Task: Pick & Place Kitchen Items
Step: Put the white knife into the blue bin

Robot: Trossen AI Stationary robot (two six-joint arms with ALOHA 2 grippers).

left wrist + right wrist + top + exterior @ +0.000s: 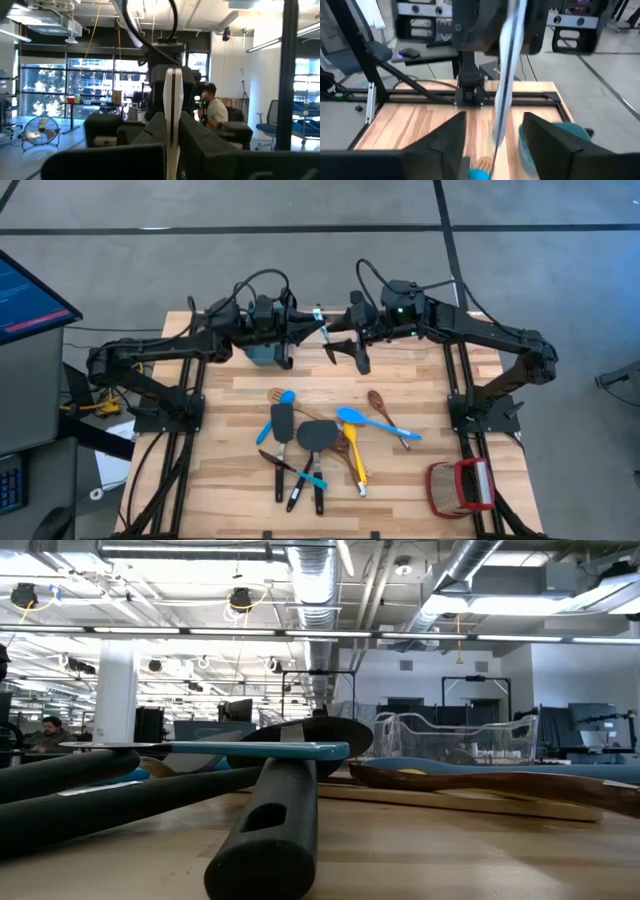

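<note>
The wooden counter (400,480) carries most of the load: a loose heap of kitchen items (315,442) lies near its middle, black spatulas crossed over wooden spoons, with a blue silicone spoon (375,423) at the heap's right edge. A red-and-tan woven basket (460,486) sits at the near right corner, and a teal bin (262,354) stands at the far side under the left arm.

Both arms meet near the far edge, to the right of that bin. From where I stand it looks like a hand-over in progress. The left pincer (300,330) is pressed together on a thin, pale blue-tipped utensil (321,321), which shows edge-on between its fingers in its own wrist view. The right pincer (345,345) hangs just beside it with fingers spread wide, the same utensil (506,75) standing in the gap between them, not pinched by them as far as I can tell.

My guess is the next move falls to the left arm: carry the utensil over the teal bin and drop it in, while the right arm backs clear and heads to the heap for another piece.
</note>
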